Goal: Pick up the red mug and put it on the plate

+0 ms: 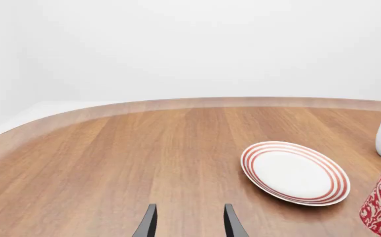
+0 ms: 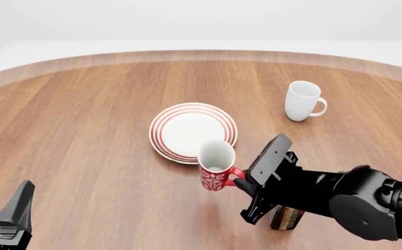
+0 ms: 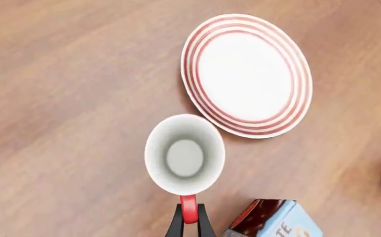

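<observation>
My right gripper (image 3: pixel 189 223) pinches the red mug (image 2: pixel 216 165) by its handle, upright, just beside the red-ringed plate (image 2: pixel 193 131); my left gripper (image 1: pixel 189 223) hangs spread over the wooden table (image 2: pixel 83 130)

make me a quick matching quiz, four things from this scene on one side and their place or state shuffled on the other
Things:
1. red mug
2. plate
3. white mug
4. left pincer

Place or state:
A. open, holding nothing
B. bare, nothing on it
C. handle gripped by the right pincer
D. stands alone, beyond the right arm

Pairs: 1-C, 2-B, 3-D, 4-A
</observation>
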You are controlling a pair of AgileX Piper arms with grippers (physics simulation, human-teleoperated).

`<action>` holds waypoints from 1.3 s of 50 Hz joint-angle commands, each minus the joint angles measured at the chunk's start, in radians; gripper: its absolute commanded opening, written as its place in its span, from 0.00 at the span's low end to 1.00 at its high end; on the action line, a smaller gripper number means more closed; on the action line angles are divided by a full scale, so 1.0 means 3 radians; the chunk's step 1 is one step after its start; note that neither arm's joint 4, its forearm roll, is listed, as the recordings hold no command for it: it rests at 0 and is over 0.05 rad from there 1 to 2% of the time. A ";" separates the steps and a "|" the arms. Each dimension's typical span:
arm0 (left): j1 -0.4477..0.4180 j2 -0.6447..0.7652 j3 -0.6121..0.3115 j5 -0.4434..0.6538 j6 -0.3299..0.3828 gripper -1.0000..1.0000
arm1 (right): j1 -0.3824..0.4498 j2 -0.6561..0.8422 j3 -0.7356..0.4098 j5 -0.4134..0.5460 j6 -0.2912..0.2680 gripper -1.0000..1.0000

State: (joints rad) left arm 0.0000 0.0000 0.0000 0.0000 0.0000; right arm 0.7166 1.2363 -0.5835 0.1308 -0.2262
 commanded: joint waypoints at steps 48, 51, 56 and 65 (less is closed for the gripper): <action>0.0000 0.0000 0.0000 0.0000 0.0000 1.00 | -0.0294 0.0401 -0.0820 -0.0094 -0.0188 0.00; 0.0000 0.0000 0.0000 0.0000 0.0000 1.00 | -0.0307 0.0491 -0.0884 -0.0123 -0.0200 0.00; 0.0000 0.0000 0.0000 0.0000 0.0000 1.00 | -0.0360 0.0577 -0.0979 -0.0150 -0.0226 0.00; 0.0000 0.0000 0.0000 0.0000 0.0000 1.00 | -0.0404 0.0818 -0.1136 -0.0223 -0.0235 0.00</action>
State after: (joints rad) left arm 0.0000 0.0000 0.0000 0.0000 0.0000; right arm 0.6120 1.4160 -0.8698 0.0858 -0.2974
